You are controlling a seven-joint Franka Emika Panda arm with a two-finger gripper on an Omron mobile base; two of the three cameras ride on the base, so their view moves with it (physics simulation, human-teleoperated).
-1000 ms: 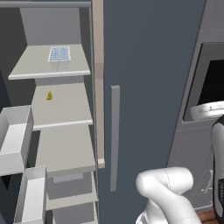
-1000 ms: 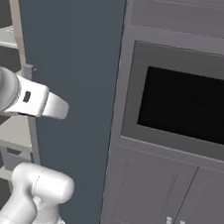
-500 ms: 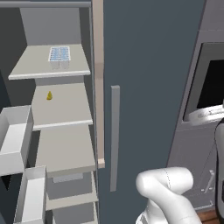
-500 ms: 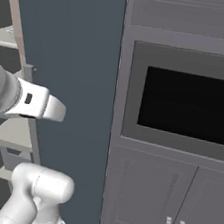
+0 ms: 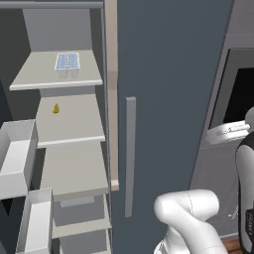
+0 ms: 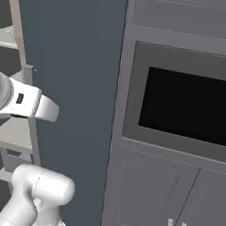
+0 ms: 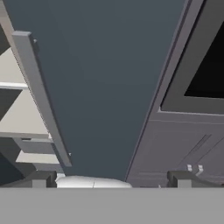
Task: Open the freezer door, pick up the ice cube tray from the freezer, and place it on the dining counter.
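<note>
The freezer (image 5: pixel 74 163) stands open, its pale shelves showing. On the top shelf lies the ice cube tray (image 5: pixel 67 62), pale blue-white with a grid of little cells. The freezer door (image 5: pixel 15 158) is swung out at the left edge, its white bins facing in. My gripper (image 7: pixel 113 179) is open with nothing between its fingertips (image 7: pixel 41 179). It is well to the right of the freezer opening and faces the plain slate door (image 7: pixel 105 78). The dining counter is out of view.
The plain slate door (image 5: pixel 168 99) with a grey vertical bar handle (image 5: pixel 130 154) stands between the freezer and the black-windowed wall oven (image 6: pixel 191 105). A small yellow item (image 5: pixel 56 108) sits on the second shelf. Grey cabinet doors (image 6: pixel 173 203) are below the oven.
The arm's forward white part has drifted slightly left and down in both base views. Gripper stays open. Nothing else moved.
</note>
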